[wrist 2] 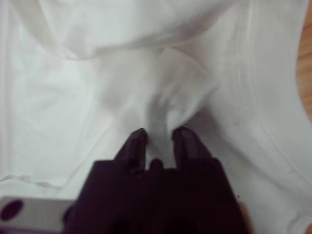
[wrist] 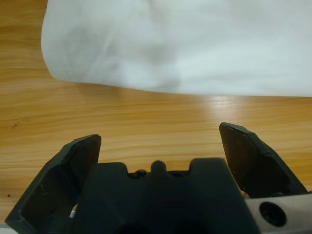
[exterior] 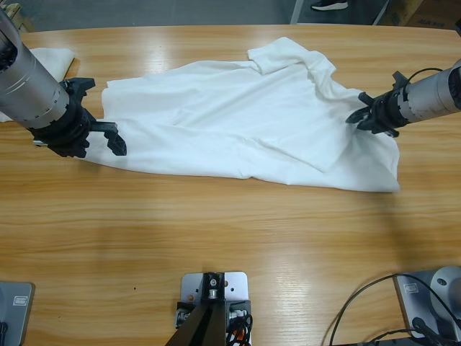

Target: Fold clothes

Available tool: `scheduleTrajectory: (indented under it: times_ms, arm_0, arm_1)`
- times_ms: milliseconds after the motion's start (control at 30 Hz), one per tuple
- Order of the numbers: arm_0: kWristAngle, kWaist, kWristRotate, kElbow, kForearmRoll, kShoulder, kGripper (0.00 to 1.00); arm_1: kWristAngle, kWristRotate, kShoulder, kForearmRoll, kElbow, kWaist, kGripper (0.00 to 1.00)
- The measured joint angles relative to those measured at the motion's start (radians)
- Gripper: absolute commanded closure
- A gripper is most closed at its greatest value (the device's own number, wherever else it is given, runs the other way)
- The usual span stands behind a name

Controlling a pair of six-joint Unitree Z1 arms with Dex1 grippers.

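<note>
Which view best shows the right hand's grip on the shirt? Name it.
The right wrist view: the right hand pinches a bunched fold of the white shirt. The high view shows that hand small at the shirt's edge; the left wrist view misses it.

Both arms are ribbed silver-grey cylinders that end in black hardware. The left arm (exterior: 29, 86) is the thicker-looking one, with ring grooves around its barrel and a chunky black wrist block. The left gripper (wrist: 161, 151) has two broad, angular black jaws with flat faces, and a silver plate with a dark round hole sits beside its body. The right arm (exterior: 432, 94) carries a thin black cable looping over its wrist. The right gripper (wrist 2: 160, 141) has narrow, rounded black tips.
</note>
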Motion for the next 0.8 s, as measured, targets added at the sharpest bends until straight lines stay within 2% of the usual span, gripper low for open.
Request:
scheduleTrajectory:
  times_ms: [233,333,633,800]
  arm_0:
    - [0.000,0.000,0.000,0.000,0.002,0.003,0.041]
    - [0.000,0.000,0.000,0.000,0.002,0.011,0.041]
    - [0.000,-0.007,0.000,0.000,0.003,0.022,0.041]
    - [0.000,-0.029,-0.003,0.004,0.003,0.045,0.041]
  arm_1:
    - [-0.001,-0.065,0.002,0.006,-0.004,0.000,1.000]
    - [-0.010,-0.087,-0.002,0.061,-0.028,0.000,1.000]
    - [-0.081,-0.037,-0.184,0.459,-0.204,0.019,1.000]
    - [-0.087,0.065,-0.205,0.595,-0.233,0.133,1.000]
